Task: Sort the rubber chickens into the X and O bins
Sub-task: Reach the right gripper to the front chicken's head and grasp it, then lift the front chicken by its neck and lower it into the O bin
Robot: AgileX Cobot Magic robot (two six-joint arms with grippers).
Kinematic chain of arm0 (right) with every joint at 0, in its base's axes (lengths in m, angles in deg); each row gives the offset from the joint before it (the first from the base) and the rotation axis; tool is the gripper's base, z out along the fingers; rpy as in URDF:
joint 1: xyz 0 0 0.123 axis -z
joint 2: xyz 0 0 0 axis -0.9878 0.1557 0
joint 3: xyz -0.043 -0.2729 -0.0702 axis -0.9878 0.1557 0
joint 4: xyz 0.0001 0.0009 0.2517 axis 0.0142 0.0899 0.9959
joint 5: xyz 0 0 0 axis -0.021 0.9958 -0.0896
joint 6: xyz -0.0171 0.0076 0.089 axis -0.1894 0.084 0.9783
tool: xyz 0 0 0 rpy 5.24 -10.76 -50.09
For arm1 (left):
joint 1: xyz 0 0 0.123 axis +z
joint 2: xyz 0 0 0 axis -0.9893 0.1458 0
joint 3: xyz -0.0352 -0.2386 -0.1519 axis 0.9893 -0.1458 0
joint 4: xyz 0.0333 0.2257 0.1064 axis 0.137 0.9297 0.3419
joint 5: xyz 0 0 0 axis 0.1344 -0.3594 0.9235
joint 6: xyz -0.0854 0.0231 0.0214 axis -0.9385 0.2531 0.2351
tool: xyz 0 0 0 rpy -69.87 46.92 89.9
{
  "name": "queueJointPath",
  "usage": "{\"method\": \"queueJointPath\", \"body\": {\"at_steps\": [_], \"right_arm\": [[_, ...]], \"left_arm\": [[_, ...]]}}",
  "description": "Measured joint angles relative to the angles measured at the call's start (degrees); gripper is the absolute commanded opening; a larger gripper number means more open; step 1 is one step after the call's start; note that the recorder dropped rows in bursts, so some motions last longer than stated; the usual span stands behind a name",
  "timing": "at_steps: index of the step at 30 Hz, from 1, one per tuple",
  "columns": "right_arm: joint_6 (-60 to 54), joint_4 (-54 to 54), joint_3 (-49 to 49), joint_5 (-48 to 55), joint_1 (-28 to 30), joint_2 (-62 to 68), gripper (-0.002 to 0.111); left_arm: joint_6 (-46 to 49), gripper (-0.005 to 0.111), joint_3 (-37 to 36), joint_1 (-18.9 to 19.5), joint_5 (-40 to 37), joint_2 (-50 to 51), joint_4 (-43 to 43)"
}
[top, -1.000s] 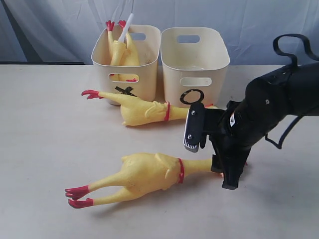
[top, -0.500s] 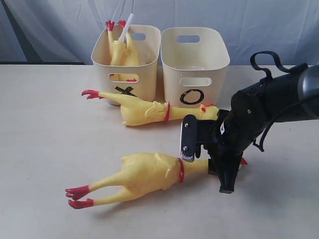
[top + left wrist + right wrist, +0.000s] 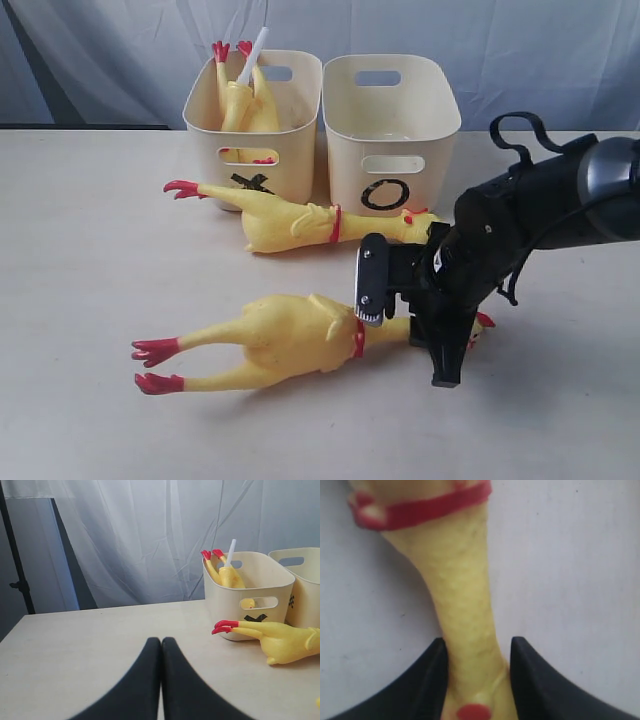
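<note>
The step in hand is the pick-up of the near chicken, which lies flat on the surface well in front of the O bin. Its head end is the end nearer that bin and its red feet point away to the far side. The right hand is down over the head end with one jaw on each side of the neck, just past the red neck band. One jaw looks to be against the rubber and the other a hair off it. Whether the neck is truly clamped I cannot tell.

The next move, as I judge it, calls for a firm squeeze on that thin neck and then a slow lift. The long body will hang and swing from the neck, so it must clear the bin rim before release.

The second chicken lies between the near one and the O bin, its head close by that bin's front wall. It has not been sorted yet.

The X bin stands just beside the O bin and holds a whole chicken and a white stick. The O bin looks empty from here.

The left hand is clenched on nothing and sits well off from the O bin, beyond the X bin.
</note>
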Motion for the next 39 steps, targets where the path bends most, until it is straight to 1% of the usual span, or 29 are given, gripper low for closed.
{"method": "queueJointPath", "body": {"at_steps": [2, 4, 7, 8, 9, 16, 19, 21, 24, 26, 29, 31, 39], "right_arm": [[0.0, 0.0, 0.0, -0.08, -0.04, 0.13, 0.037], [0.0, 0.0, 0.0, -0.17, -0.04, 0.17, 0.034], [-0.03, 0.0, 0.0, -0.17, -0.04, 0.17, 0.018], [-0.15, 0.0, 0.0, -0.17, -0.04, 0.17, 0.002], [-0.27, 0.12, 0.0, -0.06, -0.04, 0.17, -0.001], [-0.27, 0.12, -0.14, 1.53, -0.04, 0.26, -0.001], [-0.27, 2.01, -0.16, 3.45, -0.04, 0.01, -0.001], [-0.27, 6.0, -0.16, 6.47, -0.04, -1.25, -0.001], [-0.19, 15.21, -0.05, 10.24, -0.04, -3.76, -0.001], [-0.19, 19.98, -0.05, 10.64, -0.04, -5.38, -0.001], [-0.19, 30.4, -0.05, 11.25, -0.04, -9.01, -0.001], [-0.01, 34.8, -0.05, 11.88, -0.04, -10.81, -0.001], [0.11, 42.46, -0.05, 13.74, -0.04, -15.09, -0.001]], "left_arm": [[0.0, 0.0, 0.0, 0.0, 0.0, 0.0, 0.0], [0.0, 0.0, 0.0, 0.0, 0.0, 0.0, 0.0], [0.0, 0.0, 0.0, 0.0, 0.0, 0.0, 0.0], [0.0, 0.0, 0.0, 0.0, 0.0, 0.0, 0.0], [0.0, 0.0, 0.0, 0.0, 0.0, 0.0, 0.0], [0.0, 0.0, 0.0, 0.0, 0.0, 0.0, 0.0], [0.0, 0.0, 0.0, 0.0, 0.0, 0.0, 0.0], [0.0, 0.0, 0.0, 0.0, 0.0, 0.0, 0.0], [0.0, 0.0, 0.0, 0.0, 0.0, 0.0, 0.0], [0.0, 0.0, 0.0, 0.0, 0.0, 0.0, 0.0], [0.0, 0.0, 0.0, 0.0, 0.0, 0.0, -0.11], [0.0, 0.0, 0.0, 0.0, 0.0, 0.0, -0.11], [0.0, 0.0, 0.0, 0.0, 0.0, 0.0, -0.11]]}}
